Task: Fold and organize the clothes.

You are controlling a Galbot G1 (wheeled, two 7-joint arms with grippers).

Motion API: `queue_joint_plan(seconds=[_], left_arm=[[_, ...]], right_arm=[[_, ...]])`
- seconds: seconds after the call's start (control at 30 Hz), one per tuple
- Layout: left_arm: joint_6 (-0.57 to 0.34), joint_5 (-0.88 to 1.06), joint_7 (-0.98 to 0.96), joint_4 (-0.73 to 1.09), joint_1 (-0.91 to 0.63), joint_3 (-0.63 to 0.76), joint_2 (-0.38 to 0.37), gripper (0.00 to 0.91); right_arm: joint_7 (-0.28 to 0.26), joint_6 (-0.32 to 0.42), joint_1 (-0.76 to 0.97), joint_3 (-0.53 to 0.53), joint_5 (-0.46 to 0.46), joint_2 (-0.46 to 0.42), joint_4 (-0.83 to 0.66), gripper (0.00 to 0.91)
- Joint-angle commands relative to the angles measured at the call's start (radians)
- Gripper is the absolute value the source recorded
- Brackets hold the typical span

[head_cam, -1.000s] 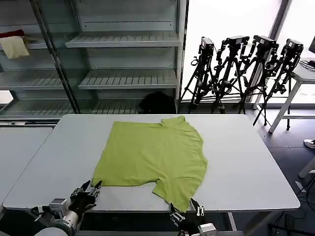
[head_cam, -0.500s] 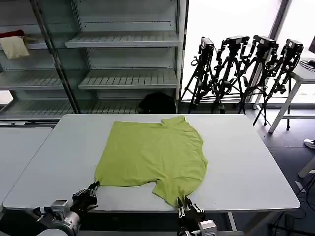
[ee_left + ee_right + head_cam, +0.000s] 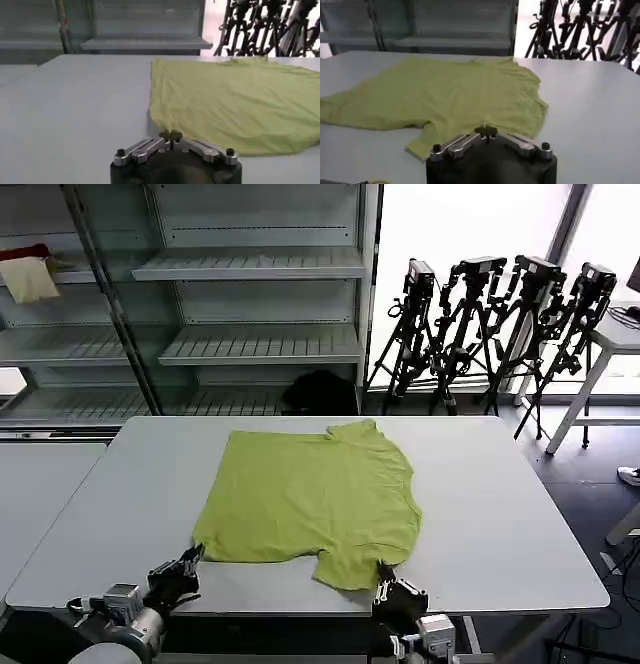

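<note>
The clothes are one lime-green T-shirt (image 3: 315,499) lying spread flat on the grey table (image 3: 500,514), collar toward the right side. My left gripper (image 3: 190,559) is at the shirt's near left hem corner (image 3: 167,131), and its fingertips (image 3: 171,135) are pressed together on that corner. My right gripper (image 3: 385,582) sits at the near edge of the near sleeve (image 3: 470,135), shut on the cloth's edge (image 3: 486,131). The rest of the shirt (image 3: 455,92) lies flat on the table ahead of both grippers (image 3: 235,100).
Metal shelving (image 3: 250,304) stands behind the table, with a cream and red cloth (image 3: 30,274) on a shelf at far left. Camera tripods (image 3: 500,324) cluster at the back right. A second table (image 3: 40,484) adjoins on the left. A black bag (image 3: 320,394) lies under the shelves.
Both grippers rose a little at the shirt's near edge. The left fingers, spread a second ago, have closed on the hem corner; the right ones have closed on the sleeve edge.
</note>
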Motion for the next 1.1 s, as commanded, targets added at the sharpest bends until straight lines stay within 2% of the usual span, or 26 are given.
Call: queue_joint_plan(seconds=[0.03, 0.3, 0.47, 0.6, 0.63, 0.77, 0.8, 0.83, 0.9, 0.93, 1.0, 1.1], left_arm=[[-0.005, 0.003, -0.008, -0.013, -0.02, -0.001, 0.003, 0.0], [0.03, -0.022, -0.022, -0.001, -0.137, 0.007, 0.017, 0.0], [0.035, -0.017, -0.026, 0.042, -0.212, 0.038, -0.006, 0.0], [0.05, -0.007, -0.038, 0.092, -0.302, 0.088, -0.037, 0.0], [0.054, -0.005, -0.044, 0.104, -0.323, 0.104, -0.05, 0.0], [0.062, 0.002, -0.058, 0.124, -0.365, 0.13, -0.076, 0.0], [0.06, 0.004, -0.056, 0.124, -0.361, 0.13, -0.073, 0.0], [0.06, 0.005, -0.055, 0.124, -0.357, 0.128, -0.071, 0.0], [0.054, 0.006, -0.05, 0.128, -0.346, 0.121, -0.063, 0.0], [0.054, 0.006, -0.048, 0.131, -0.343, 0.119, -0.062, 0.0], [0.049, 0.008, -0.045, 0.13, -0.329, 0.115, -0.06, 0.0], [0.043, 0.018, -0.044, 0.115, -0.299, 0.107, -0.058, 0.0]], right_arm=[[-0.001, 0.003, 0.016, 0.026, 0.007, 0.002, 0.011, 0.0], [-0.07, -0.016, 0.202, 0.067, 0.033, -0.02, -0.049, 0.0], [-0.162, -0.017, 0.303, 0.09, 0.03, -0.019, -0.167, 0.0], [-0.268, -0.016, 0.364, 0.115, 0.023, -0.005, -0.24, 0.0], [-0.31, -0.015, 0.379, 0.119, 0.019, -0.004, -0.255, 0.0], [-0.316, -0.022, 0.384, 0.112, 0.024, -0.004, -0.277, 0.0], [-0.317, -0.022, 0.371, 0.111, 0.024, -0.007, -0.268, 0.04], [-0.312, -0.025, 0.347, 0.112, 0.026, -0.009, -0.257, 0.474], [-0.277, -0.026, 0.3, 0.112, 0.066, -0.008, -0.221, 0.615], [-0.252, -0.026, 0.288, 0.11, 0.09, -0.005, -0.214, 0.887], [-0.182, -0.027, 0.239, 0.095, 0.145, 0.001, -0.186, 0.907], [-0.142, -0.027, 0.16, 0.072, 0.149, 0.002, -0.146, 0.907]])
